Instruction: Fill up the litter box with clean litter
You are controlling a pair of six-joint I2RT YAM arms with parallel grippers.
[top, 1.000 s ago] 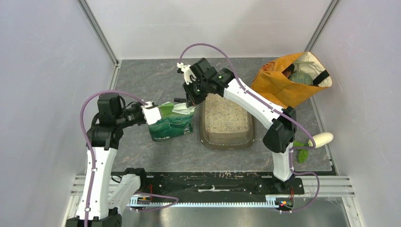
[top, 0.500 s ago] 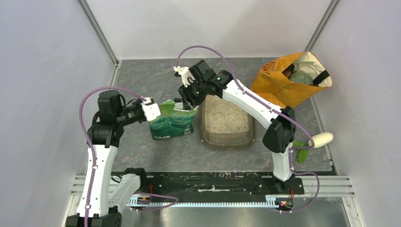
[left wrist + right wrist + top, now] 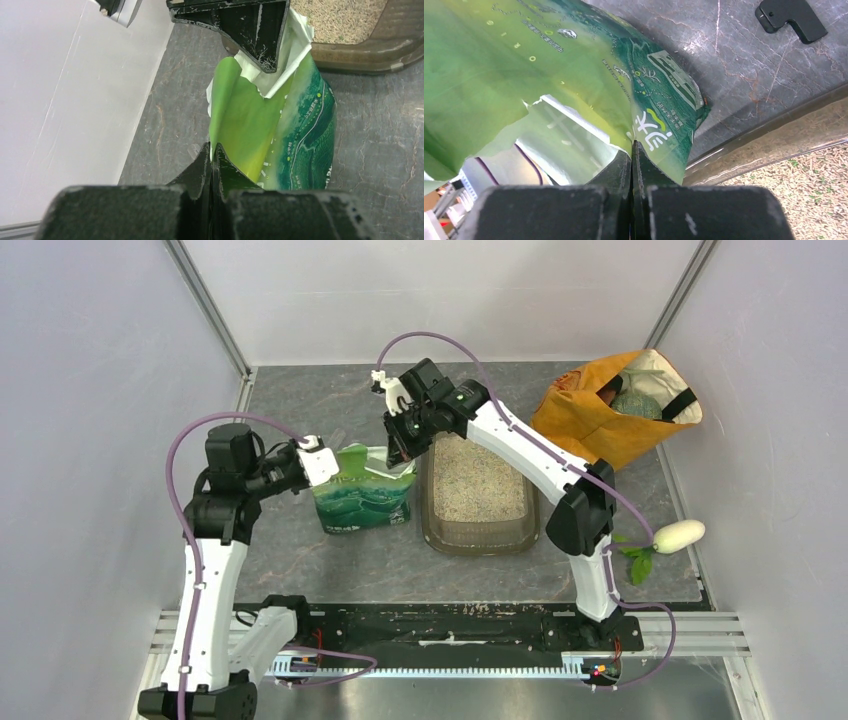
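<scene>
pinching the torn mouth of the green pouch [image 3: 362,502]: left gripper [image 3: 212,154] and right gripper [image 3: 631,150] each clamp one edge. pouch sits just left of litter box [image 3: 482,544]. clean litter [image 3: 478,485] covers box floor; fill looks mostly done.

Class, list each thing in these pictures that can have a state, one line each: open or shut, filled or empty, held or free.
left gripper: shut on the green pouch, at its torn edge.
right gripper: shut on the green pouch, at another edge.
green pouch: torn open at the top, held by both.
litter box: holds a layer of clean litter.
orange cloth bag: open, things inside.
</scene>
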